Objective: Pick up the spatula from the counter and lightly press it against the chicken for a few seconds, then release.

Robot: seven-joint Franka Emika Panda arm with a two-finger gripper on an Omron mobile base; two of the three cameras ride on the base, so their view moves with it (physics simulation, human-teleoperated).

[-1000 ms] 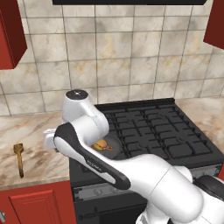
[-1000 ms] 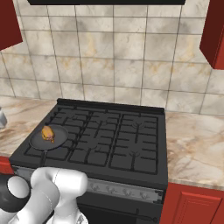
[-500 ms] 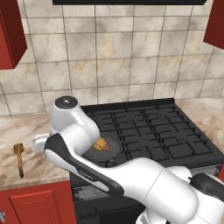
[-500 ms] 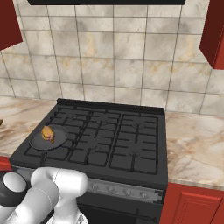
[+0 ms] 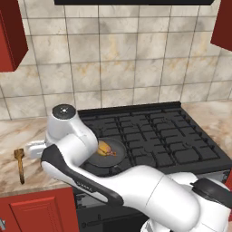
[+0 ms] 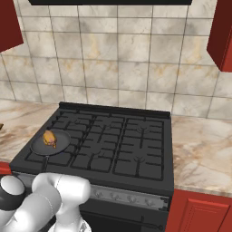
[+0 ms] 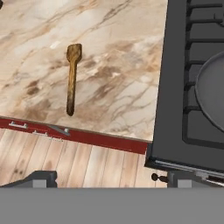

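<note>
A wooden spatula point(image 7: 72, 74) lies flat on the marble counter point(image 7: 113, 52), left of the stove; it is also seen at the counter's front left as the spatula point(image 5: 20, 163). The chicken point(image 5: 105, 148) sits in a dark pan point(image 5: 96, 159) on the stove's front left burner, and the chicken point(image 6: 49, 137) shows on that pan point(image 6: 38, 147) from the other side. My gripper point(image 7: 116, 178) hangs above the counter's front edge, well above the spatula. It is open, its fingertips point(image 7: 41, 177) far apart with nothing between them. The pan's rim point(image 7: 210, 96) lies to the right.
The black gas stove point(image 5: 158, 136) fills the middle, with its front edge point(image 7: 175, 162) close to my hand. Red cabinet fronts point(image 7: 78, 135) run under the counter, above a wood floor. A tiled wall point(image 6: 118, 59) stands behind.
My arm has swung left, away from the stove and out over the counter toward the spatula. Spatula, pan and chicken have stayed where they were.
</note>
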